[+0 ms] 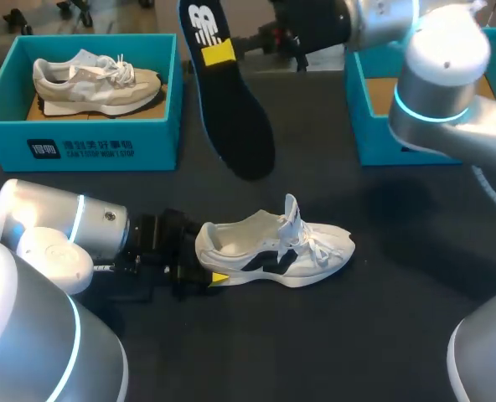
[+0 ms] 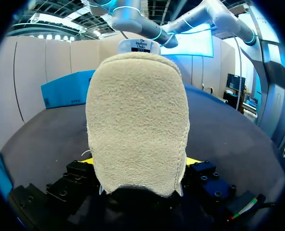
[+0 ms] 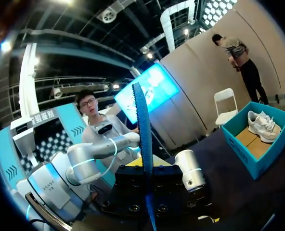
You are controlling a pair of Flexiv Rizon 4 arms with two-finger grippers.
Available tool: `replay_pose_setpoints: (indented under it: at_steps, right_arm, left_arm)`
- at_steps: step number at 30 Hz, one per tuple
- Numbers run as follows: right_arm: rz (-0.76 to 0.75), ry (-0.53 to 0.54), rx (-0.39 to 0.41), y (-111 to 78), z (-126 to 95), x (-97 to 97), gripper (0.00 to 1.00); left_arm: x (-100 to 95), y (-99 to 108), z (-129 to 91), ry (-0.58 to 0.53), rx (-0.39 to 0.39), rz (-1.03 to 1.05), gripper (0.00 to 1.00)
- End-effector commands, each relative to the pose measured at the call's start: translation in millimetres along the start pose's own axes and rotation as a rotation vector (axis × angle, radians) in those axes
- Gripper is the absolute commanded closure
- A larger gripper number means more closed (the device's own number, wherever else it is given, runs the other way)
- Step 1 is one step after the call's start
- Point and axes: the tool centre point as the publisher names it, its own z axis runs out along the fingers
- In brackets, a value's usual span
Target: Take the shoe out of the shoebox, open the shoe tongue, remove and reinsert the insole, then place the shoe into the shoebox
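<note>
Left pincer (image 1: 204, 263), on the arm entering from the lower left of the head view, is shown closed on the heel of a white lace-up shoe (image 1: 273, 249) with black side stripes. In the left wrist view the cream fleece heel is seen filling the gap between the two yellow fingertips (image 2: 86, 160), which are pressed against it from either side. The shoe is stood on its sole near the middle of the dark table (image 1: 382, 318), with its toe turned toward the right side and its tongue raised.

Right pincer (image 1: 219, 52), on the arm entering from the right, is seen raised near the far edge of the table. It is closed on a black insole (image 1: 235, 126) with a blue rim, gripped near the end bearing a white logo. The insole is hung with its broader end downward, clear of the shoe. In the right wrist view it is seen edge-on, rising from between the fingers.

An open teal cardboard shoebox (image 1: 89, 134) is placed at the far left, and a beige shoe (image 1: 97, 84) is contained in it. A second teal box (image 1: 369, 126) at the far right is partly hidden by the right arm.
</note>
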Motion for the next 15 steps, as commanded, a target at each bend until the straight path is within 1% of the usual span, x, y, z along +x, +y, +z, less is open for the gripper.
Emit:
replay_pose_setpoints:
  at_steps: [1, 9, 12, 14, 15]
  right_arm:
    - [0.001, -0.032, -0.003, -2.4, -3.7, 7.7, 1.0]
    - [0.001, -0.032, -0.003, -2.4, -3.7, 7.7, 1.0]
    - [-0.007, -0.083, -0.063, 5.3, -36.7, 27.7, 1.0]
    - [0.015, -0.148, -0.072, 7.8, -53.7, 37.2, 1.0]
    - [0.014, -0.161, -0.071, 8.2, -58.8, 40.7, 1.0]
  left_arm:
    - [0.8, 3.5, 3.8, -0.001, -0.003, 0.0, 1.0]
    - [0.8, 3.5, 3.8, -0.001, -0.003, 0.0, 1.0]
    - [0.8, 3.5, 3.8, -0.001, -0.003, 0.0, 1.0]
    - [0.8, 3.5, 3.8, -0.001, -0.003, 0.0, 1.0]
    - [0.8, 3.5, 3.8, -0.001, -0.003, 0.0, 1.0]
